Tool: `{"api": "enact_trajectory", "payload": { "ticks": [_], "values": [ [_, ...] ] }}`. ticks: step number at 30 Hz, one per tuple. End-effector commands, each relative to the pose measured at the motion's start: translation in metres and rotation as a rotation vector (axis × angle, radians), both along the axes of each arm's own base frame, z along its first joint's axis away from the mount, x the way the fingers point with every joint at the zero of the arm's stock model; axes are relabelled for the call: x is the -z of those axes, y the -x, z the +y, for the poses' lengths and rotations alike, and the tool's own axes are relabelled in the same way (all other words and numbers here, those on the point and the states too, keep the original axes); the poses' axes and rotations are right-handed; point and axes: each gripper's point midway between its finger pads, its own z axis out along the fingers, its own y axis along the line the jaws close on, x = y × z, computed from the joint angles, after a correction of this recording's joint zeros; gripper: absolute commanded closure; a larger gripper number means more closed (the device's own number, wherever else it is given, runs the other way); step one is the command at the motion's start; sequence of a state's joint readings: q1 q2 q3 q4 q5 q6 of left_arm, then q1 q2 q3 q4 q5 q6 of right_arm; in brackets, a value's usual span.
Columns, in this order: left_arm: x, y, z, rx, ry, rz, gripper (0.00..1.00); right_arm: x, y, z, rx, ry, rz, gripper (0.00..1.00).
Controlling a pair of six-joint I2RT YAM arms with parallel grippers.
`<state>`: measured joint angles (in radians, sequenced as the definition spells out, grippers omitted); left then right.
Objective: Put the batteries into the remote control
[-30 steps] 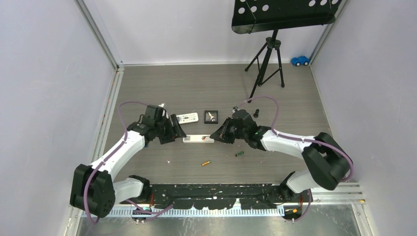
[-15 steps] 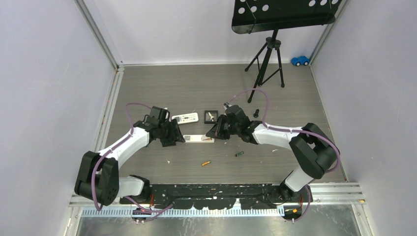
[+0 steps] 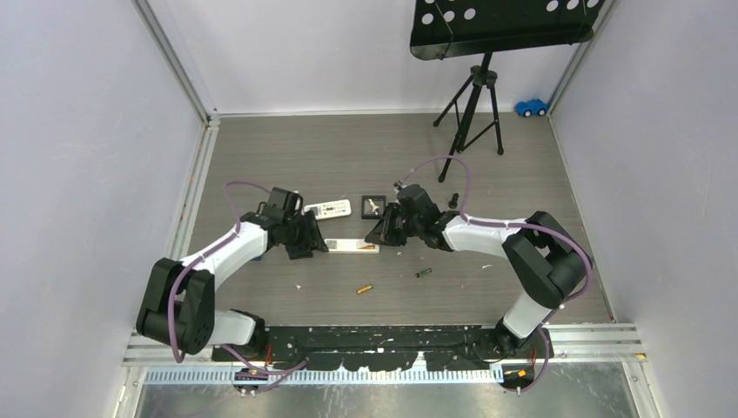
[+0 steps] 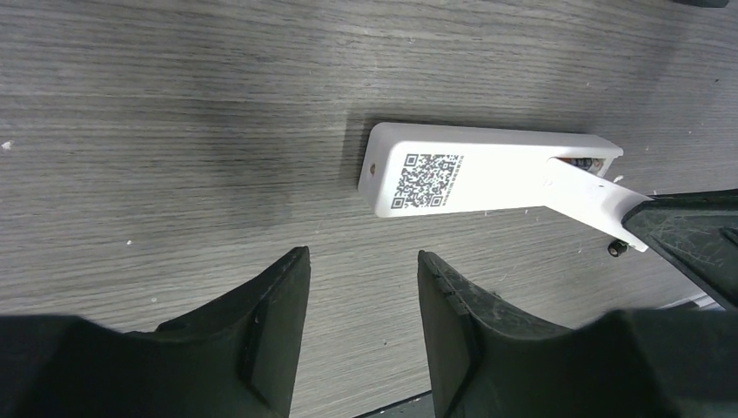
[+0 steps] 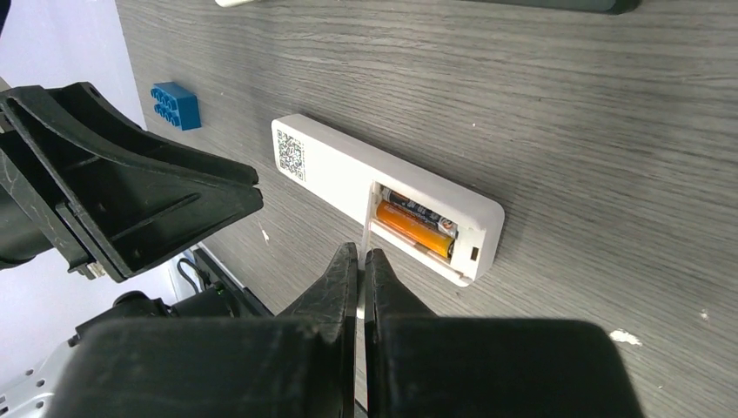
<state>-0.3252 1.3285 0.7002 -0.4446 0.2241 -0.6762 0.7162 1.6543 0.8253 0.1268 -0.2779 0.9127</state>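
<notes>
The remote control [image 3: 352,246] lies back up, with a QR code by its left end [image 4: 487,170]. Its battery bay is open, with an orange battery [image 5: 416,231] and a dark battery [image 5: 422,212] inside. My right gripper [image 5: 359,254] is shut on the thin white battery cover [image 4: 592,196], held edge-on against the bay's edge. It sits at the remote's right end [image 3: 378,236]. My left gripper [image 4: 361,261] is open and empty, just off the remote's left end [image 3: 318,245]. An orange battery [image 3: 364,288] and a green-and-black battery [image 3: 423,273] lie loose nearer the bases.
A shorter white remote [image 3: 331,209] and a small black tray [image 3: 373,205] lie just behind the remote. A stubby black peg [image 3: 453,199] stands to the right. A music stand's tripod [image 3: 474,113] and a blue toy car [image 3: 530,107] are at the back. A blue brick [image 5: 175,104] lies nearby.
My right gripper has moved left and a little farther back at the remote's right end. My left arm has shifted slightly at the left end.
</notes>
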Motion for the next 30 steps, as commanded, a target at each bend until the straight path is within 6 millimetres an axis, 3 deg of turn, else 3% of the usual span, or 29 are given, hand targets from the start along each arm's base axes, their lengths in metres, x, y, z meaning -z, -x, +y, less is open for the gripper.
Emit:
{"api": "enact_trajectory", "payload": {
  "ticks": [1, 6, 16, 30],
  "values": [
    [-0.011, -0.019, -0.005, -0.001, 0.014, -0.052, 0.5, 0.007, -0.005, 0.001, -0.022, 0.018, -0.01, 1.0],
    [-0.007, -0.022, -0.006, 0.0, 0.011, -0.046, 0.5, 0.016, 0.0, 0.0, -0.037, 0.04, 0.035, 0.99],
    [-0.008, -0.028, -0.005, -0.002, -0.005, -0.047, 0.5, 0.024, 0.0, -0.012, -0.04, 0.142, 0.054, 0.75],
    [-0.011, -0.034, 0.0, -0.019, -0.041, -0.056, 0.47, 0.023, -0.003, -0.022, -0.028, 0.197, 0.024, 0.63]
  ]
}}
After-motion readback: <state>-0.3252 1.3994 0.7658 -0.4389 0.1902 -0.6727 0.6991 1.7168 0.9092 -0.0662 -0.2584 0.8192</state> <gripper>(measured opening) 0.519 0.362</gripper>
